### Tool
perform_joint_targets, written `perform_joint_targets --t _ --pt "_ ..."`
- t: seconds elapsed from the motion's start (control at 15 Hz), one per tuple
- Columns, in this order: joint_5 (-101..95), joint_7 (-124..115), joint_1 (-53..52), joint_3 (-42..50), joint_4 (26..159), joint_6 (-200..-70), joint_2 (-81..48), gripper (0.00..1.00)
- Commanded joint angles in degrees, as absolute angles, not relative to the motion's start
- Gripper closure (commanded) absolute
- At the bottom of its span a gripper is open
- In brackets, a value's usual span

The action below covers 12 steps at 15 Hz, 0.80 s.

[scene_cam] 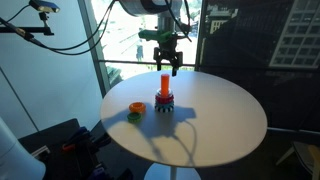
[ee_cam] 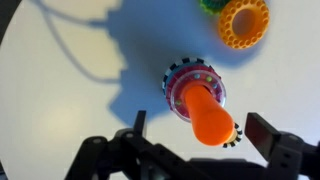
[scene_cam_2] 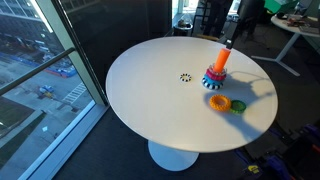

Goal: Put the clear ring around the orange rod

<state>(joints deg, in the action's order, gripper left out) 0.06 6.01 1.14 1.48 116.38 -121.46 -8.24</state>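
The orange rod (scene_cam: 164, 82) stands upright on a round dark base of stacked coloured rings (scene_cam: 164, 103) near the table's middle. It also shows in an exterior view (scene_cam_2: 220, 62) and in the wrist view (ee_cam: 205, 108). The clear ring (scene_cam_2: 185, 77) lies flat on the table a short way from the base. In the wrist view only a ridged piece of its rim (ee_cam: 237, 137) peeks out beside the rod's tip. My gripper (scene_cam: 165, 66) hangs just above the rod's top, open and empty, with one finger on each side of the rod's tip in the wrist view (ee_cam: 200, 128).
A small orange ring (scene_cam_2: 220, 102) and a green ring (scene_cam_2: 238, 106) lie side by side on the round white table (scene_cam_2: 150, 110) near the base. A window wall stands beside the table. Cables hang at the back.
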Motion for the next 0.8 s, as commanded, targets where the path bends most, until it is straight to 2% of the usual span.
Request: perform_joint_targets --t 0.0,0.73 --pt "-3.6 5.1 1.0 1.5 119.2 -116.8 -3.8 0.00" --pt "-6.7 5.4 2.8 3.1 132.7 -108.9 13.3 0.00"
